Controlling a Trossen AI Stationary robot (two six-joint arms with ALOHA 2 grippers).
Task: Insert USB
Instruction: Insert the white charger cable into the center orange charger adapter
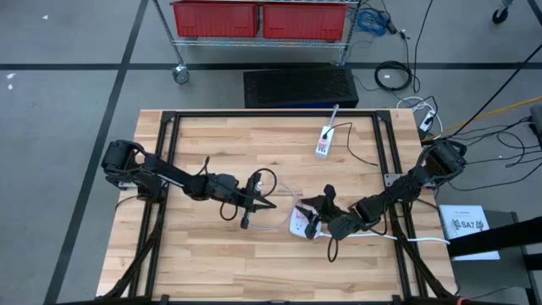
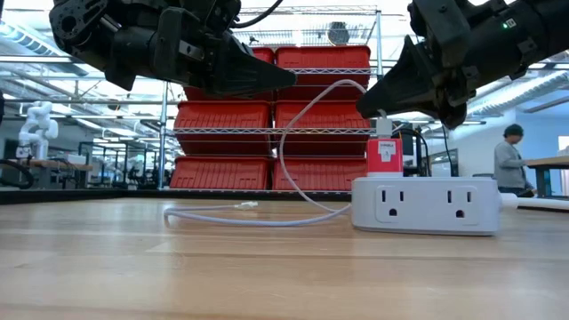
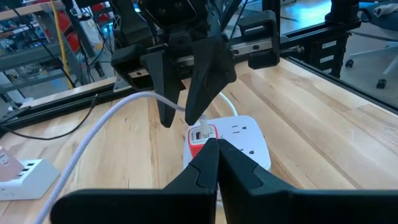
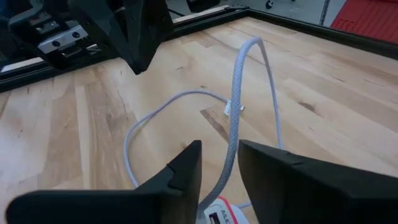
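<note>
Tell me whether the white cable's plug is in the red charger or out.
In. The white cable rises from the top of the red charger, which sits upright on the power strip; the right hand straddles the cable, open.

The power strip (image 1: 301,224) lies on the table (image 1: 212,263) right of centre, with the charger (image 2: 385,156) standing on top of it and the cable (image 2: 293,151) arching up from the charger and down onto the wood to the strip's left. The right gripper (image 1: 315,222) sits over the strip with its 2 fingers either side of the cable, and the left gripper (image 1: 273,204) hangs just left of it, above the cable. A second strip (image 1: 324,141) lies well behind, near the table's far edge.
</note>
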